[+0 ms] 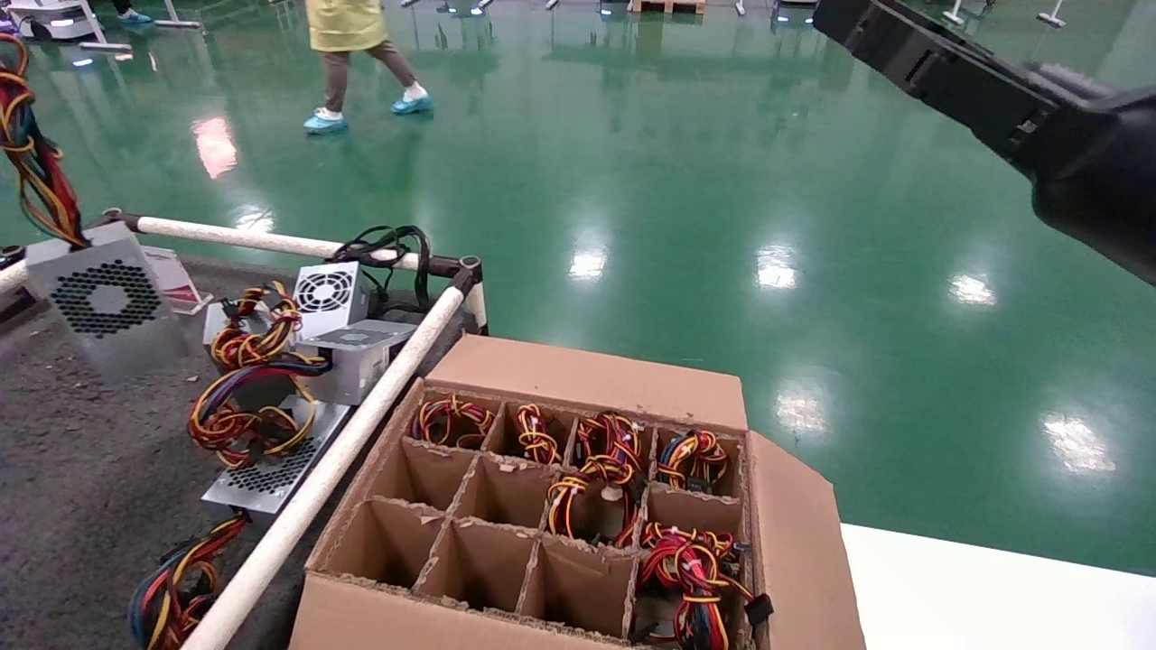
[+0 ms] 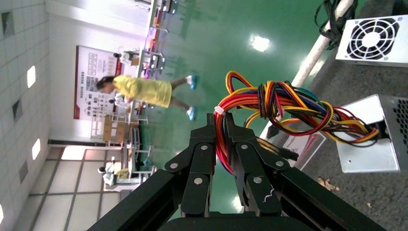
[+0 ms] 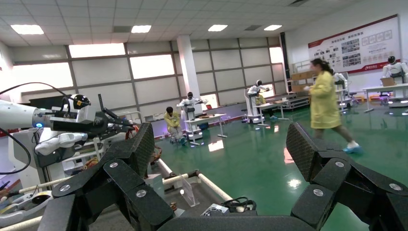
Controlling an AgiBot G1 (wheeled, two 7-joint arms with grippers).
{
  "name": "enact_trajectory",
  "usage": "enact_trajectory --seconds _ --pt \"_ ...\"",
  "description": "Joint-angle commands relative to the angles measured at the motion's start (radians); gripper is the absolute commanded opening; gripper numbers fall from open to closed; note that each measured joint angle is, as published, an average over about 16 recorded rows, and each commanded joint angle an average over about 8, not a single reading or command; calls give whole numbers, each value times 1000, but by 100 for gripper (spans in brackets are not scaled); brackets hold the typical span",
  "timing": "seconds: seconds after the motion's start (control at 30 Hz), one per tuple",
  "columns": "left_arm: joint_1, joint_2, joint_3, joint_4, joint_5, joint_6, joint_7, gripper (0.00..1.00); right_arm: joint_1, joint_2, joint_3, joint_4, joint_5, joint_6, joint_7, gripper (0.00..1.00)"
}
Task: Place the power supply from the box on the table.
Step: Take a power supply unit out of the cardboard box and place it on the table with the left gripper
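At the far left of the head view the power supply [image 1: 99, 302] is seen over the table [image 1: 81, 506], close to its far rail, its honeycomb vent face turned toward the camera. It is tilted, and its wire bundle [image 1: 27, 144] is drawn up and out of view, so the wire end points upward. In the left wrist view the left gripper [image 2: 219, 126] is pinched onto that bundle [image 2: 288, 108] — the case [image 2: 373, 134] is seen beyond the fingertips. Whether the case touches the table cannot be told. Further right, other units [image 1: 330, 289] lie by the white rail [image 1: 361, 415]. The box [image 1: 578, 506] stands beside the table, wires filling several cells. The right gripper [image 3: 221, 159] is held high at the upper right, its fingers spread wide.
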Motion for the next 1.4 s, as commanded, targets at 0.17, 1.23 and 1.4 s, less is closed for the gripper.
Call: enact_trajectory --seconds 0.17,1.23,1.4 --pt "2 9 4 14 1 8 2 0 0 0 0 0 0 0 0 100" --pt "122 39 -19 79 -45 63 20 0 0 0 0 0 0 0 0 100" --pt "144 34 -26 85 -58 72 23 0 0 0 0 0 0 0 0 100"
